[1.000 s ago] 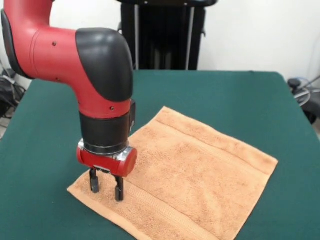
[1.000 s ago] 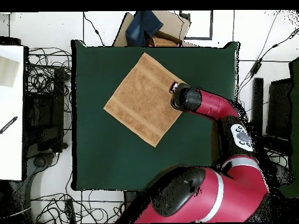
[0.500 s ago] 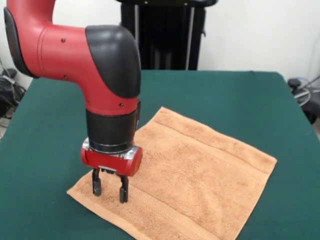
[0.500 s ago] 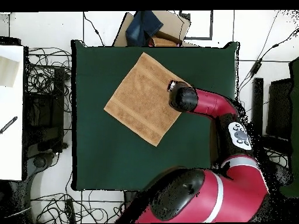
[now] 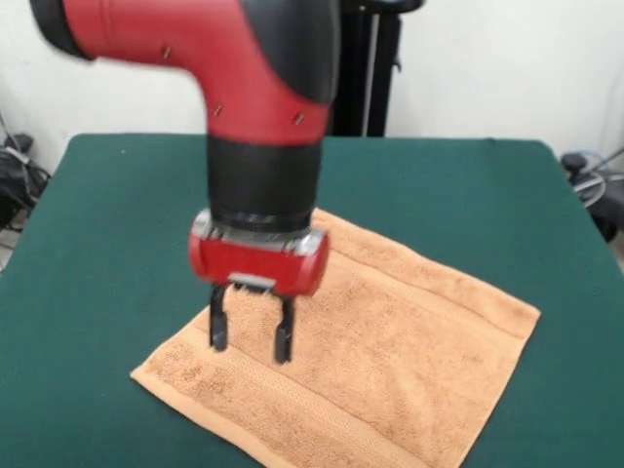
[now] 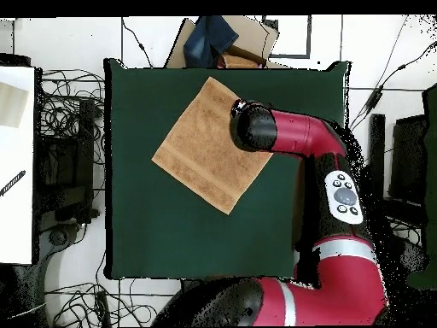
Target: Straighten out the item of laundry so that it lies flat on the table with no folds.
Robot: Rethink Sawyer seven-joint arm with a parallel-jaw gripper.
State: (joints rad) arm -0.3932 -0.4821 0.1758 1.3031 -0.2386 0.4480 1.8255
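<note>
The light orange-tan towel [image 5: 390,361] lies spread flat on the dark green table [image 5: 468,195], turned like a diamond, with a woven band near its edges. In the overhead view the towel [image 6: 201,145] lies in the table's [image 6: 171,231] upper middle. My gripper [image 5: 252,334] hangs a little above the towel's left part, fingers apart and empty. In the overhead view the arm's wrist [image 6: 253,128] covers the gripper and the towel's right corner.
A black stand [image 5: 322,68] rises behind the table's far edge. In the overhead view a cardboard box with blue cloth [image 6: 224,41] sits just past the table's top edge, cables [image 6: 68,111] lie on the floor to the left, and a white surface [image 6: 17,162] is at far left.
The gripper has risen off the towel's left corner and moved toward the towel's middle. The towel has stayed flat and in place.
</note>
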